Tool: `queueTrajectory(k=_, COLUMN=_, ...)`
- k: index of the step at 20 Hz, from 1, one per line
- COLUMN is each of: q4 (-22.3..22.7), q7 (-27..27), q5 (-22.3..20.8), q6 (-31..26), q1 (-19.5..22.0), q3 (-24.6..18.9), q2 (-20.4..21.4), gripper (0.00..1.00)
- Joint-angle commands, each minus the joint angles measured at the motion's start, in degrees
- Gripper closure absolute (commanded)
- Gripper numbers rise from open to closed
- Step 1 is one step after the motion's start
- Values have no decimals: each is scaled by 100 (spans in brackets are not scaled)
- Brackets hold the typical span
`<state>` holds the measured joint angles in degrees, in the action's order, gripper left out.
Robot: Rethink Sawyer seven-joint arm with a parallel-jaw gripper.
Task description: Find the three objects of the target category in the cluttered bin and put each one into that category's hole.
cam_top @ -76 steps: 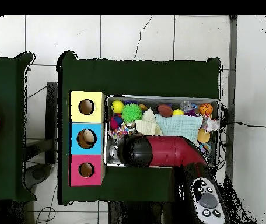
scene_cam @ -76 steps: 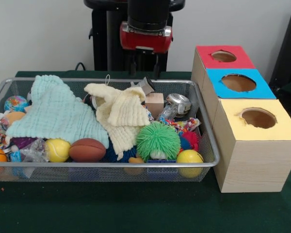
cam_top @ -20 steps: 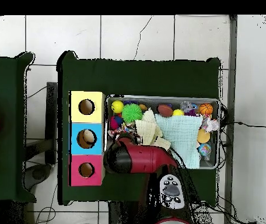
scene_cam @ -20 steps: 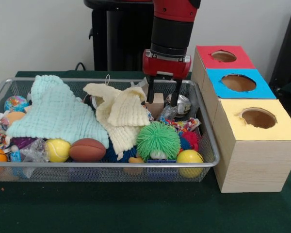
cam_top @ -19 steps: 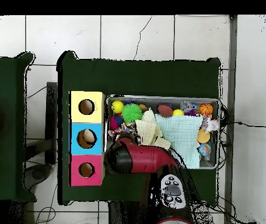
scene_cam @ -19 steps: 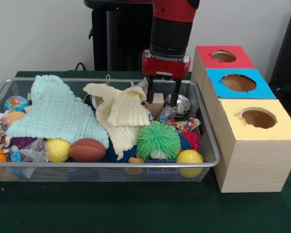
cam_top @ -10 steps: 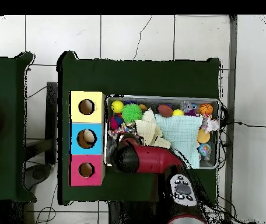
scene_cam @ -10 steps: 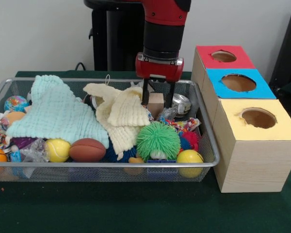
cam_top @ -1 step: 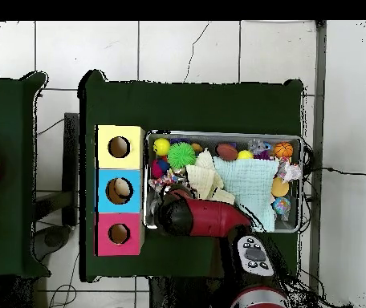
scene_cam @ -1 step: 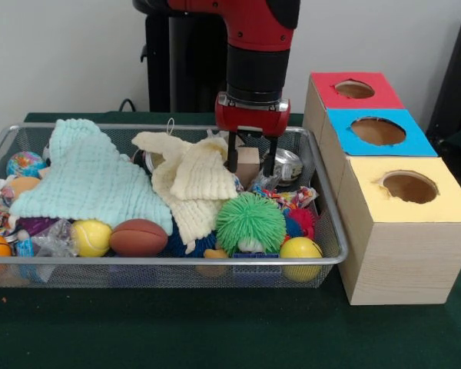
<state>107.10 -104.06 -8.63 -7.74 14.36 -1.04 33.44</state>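
The wire bin (scene_cam @ -1 step: pixel 177 261) holds a jumble of toys and cloths. My gripper (scene_cam @ -1 step: pixel 250 171) hangs open at the bin's back right, one finger on each side of a small wooden block (scene_cam @ -1 step: pixel 247 162). A silver can (scene_cam @ -1 step: pixel 286 163) lies just right of it. A cream cloth (scene_cam @ -1 step: pixel 192 181) is draped to its left. In front sit a green spiky ball (scene_cam @ -1 step: pixel 250 221) and a yellow ball (scene_cam @ -1 step: pixel 300 250). In the overhead view the red arm (cam_top @ -1 step: pixel 206 218) hides the gripper and the block.
Three boxes with holes stand right of the bin: red (scene_cam @ -1 step: pixel 353 91), blue (scene_cam @ -1 step: pixel 378 131), yellow (scene_cam @ -1 step: pixel 409 187). The blue box's hole (cam_top @ -1 step: pixel 119 191) shows something pale inside. A mint cloth (scene_cam @ -1 step: pixel 88 181), a brown football (scene_cam @ -1 step: pixel 139 237) and a tennis ball (scene_cam @ -1 step: pixel 91 237) fill the left.
The gripper came from behind the bin, down over its back right part, then shifted slightly left and lower until its fingers straddle the wooden block.
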Motion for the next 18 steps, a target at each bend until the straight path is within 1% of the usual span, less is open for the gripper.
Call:
queueTrajectory(k=1, q4=190, q7=-836, q5=258, q6=-320, q1=19, q3=-547, q2=-182, gripper=0)
queueTrajectory(k=3, q4=201, q7=-911, q5=318, q6=-356, q1=-70, q3=-516, q2=-161, gripper=0)
queueTrajectory(k=8, q4=276, q7=-1196, q5=559, q6=-403, q1=-441, q3=-339, q2=-52, gripper=0)
queueTrajectory(k=13, q4=328, q7=-1281, q5=788, q6=-410, q1=-676, q3=-235, q2=13, gripper=0)
queueTrajectory(k=15, q4=317, q7=-1280, q5=877, q6=-395, q1=-749, q3=-194, q2=1, gripper=0)
queueTrajectory(k=18, q4=182, q7=-1274, q5=979, q6=-336, q1=-925, q3=-44, q2=-130, gripper=0)
